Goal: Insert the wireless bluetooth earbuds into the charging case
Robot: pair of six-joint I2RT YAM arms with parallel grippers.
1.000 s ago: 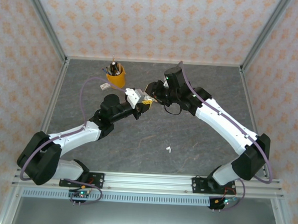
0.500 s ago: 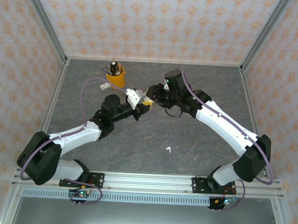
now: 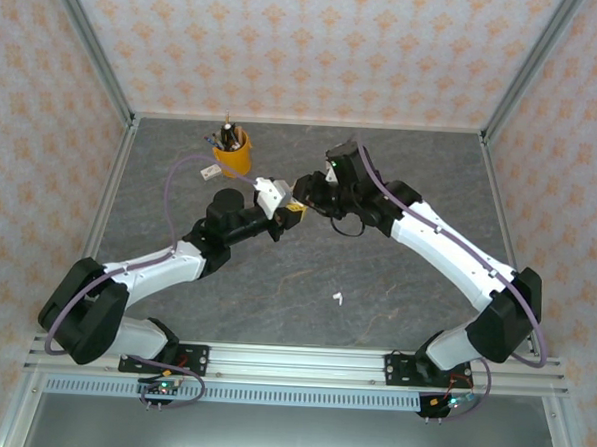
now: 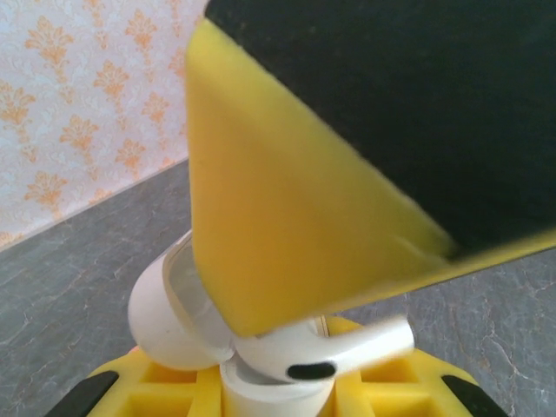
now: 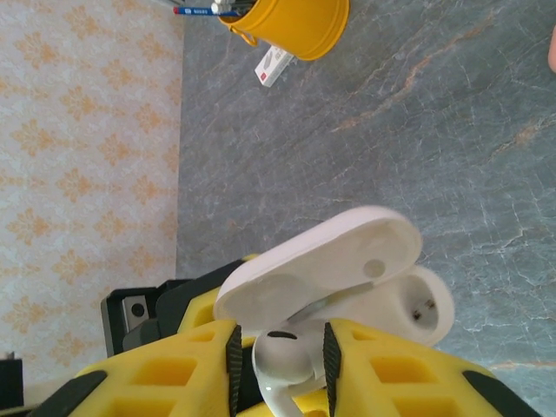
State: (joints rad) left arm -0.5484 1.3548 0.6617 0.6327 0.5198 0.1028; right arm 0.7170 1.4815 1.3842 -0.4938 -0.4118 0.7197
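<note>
White earbud [image 5: 280,369] loose between right gripper's open fingers, poised at the open case [image 5: 347,261] — left gripper [image 4: 278,395] clamps that. None looks seated yet; a second bud [image 3: 338,299] waits on the table [image 3: 395,299].

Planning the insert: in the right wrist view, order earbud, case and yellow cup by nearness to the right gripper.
1. The earbud, between the right gripper's open fingers.
2. The open case, just ahead.
3. The yellow cup, far off at top.
</note>
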